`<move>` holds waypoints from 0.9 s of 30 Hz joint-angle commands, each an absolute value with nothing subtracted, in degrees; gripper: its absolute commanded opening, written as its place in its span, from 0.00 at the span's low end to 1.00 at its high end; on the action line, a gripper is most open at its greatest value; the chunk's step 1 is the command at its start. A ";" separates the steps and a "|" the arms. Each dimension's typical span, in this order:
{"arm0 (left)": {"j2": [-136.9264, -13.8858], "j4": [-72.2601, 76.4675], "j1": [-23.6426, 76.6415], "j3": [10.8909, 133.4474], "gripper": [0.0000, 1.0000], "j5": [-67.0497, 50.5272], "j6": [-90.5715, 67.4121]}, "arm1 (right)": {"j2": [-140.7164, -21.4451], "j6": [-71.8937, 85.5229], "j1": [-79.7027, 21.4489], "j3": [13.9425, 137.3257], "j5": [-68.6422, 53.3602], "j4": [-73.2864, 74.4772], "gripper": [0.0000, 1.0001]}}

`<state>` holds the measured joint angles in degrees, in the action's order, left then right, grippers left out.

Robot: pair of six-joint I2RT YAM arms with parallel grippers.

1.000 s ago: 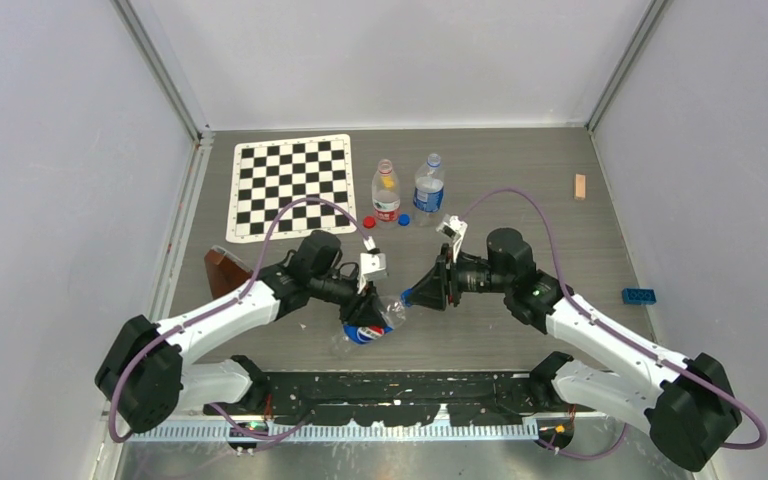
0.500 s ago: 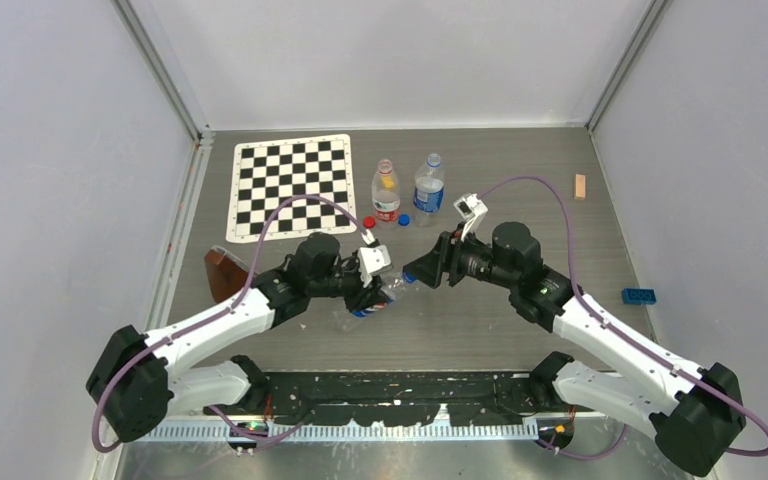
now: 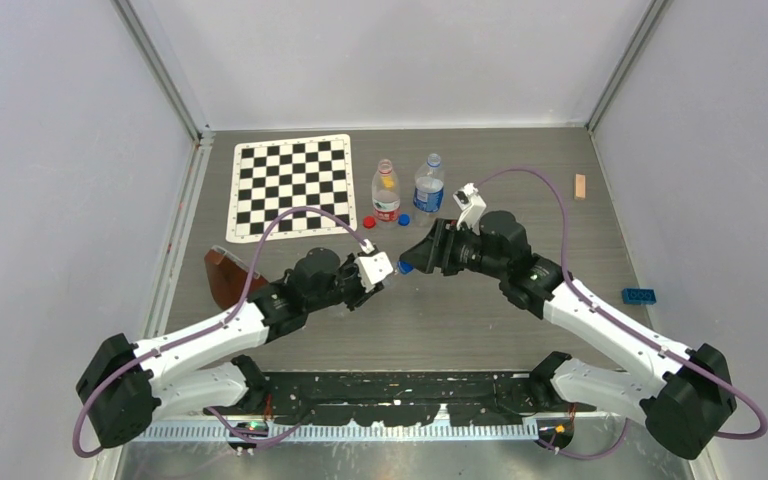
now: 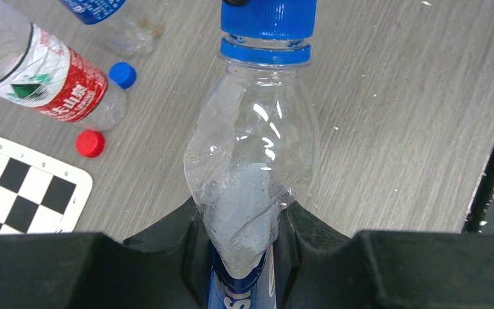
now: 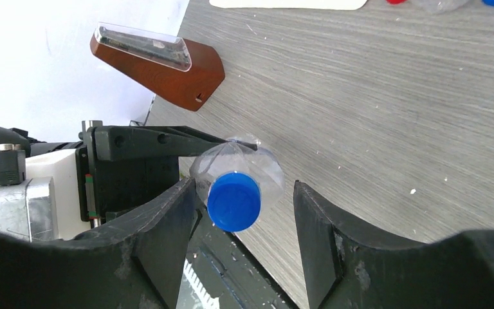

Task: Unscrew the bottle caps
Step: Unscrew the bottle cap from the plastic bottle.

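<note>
Your right hand (image 5: 244, 190) just opened halfway off the blue cap (image 5: 234, 201), still on. Left hand (image 4: 241, 216) clamps the bottle (image 4: 251, 161); regrip, twist again.

The crumpled clear plastic bottle (image 4: 251, 161) is hidden below its shoulder between the left gripper's (image 4: 243, 241) black jaws; picture edges crop the red-and-white labelled clear bottle (image 4: 45, 77) and the blue-labelled clear bottle (image 4: 112, 19); from above, the arms cover most of the held bottle.

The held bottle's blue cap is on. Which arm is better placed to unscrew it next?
Right. The right gripper is open, with a finger on either side of the blue cap, so it likely only has to close and twist. The left gripper is shut on the crumpled bottle, holding it.
</note>
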<state>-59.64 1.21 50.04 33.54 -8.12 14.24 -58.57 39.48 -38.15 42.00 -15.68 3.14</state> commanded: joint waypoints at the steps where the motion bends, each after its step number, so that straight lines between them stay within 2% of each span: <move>1: -59.04 5.92 50.79 33.31 0.00 -2.39 16.15 | -59.49 41.84 -38.23 45.15 -17.55 1.08 0.63; 11: -59.59 5.18 51.06 33.87 0.00 -2.63 16.95 | -61.24 42.18 -38.23 45.51 -17.62 0.78 0.62; 16: -59.48 5.43 51.06 33.78 0.00 -2.64 17.13 | -63.25 42.78 -38.23 45.72 -18.53 -0.57 0.56; 19: -59.57 5.48 51.06 33.70 0.00 -2.64 17.23 | -63.65 42.72 -38.23 45.74 -18.63 -1.55 0.42; 27: -58.33 4.89 51.06 33.14 0.00 -4.02 17.05 | -63.81 39.67 -38.22 45.10 -21.51 -1.73 0.17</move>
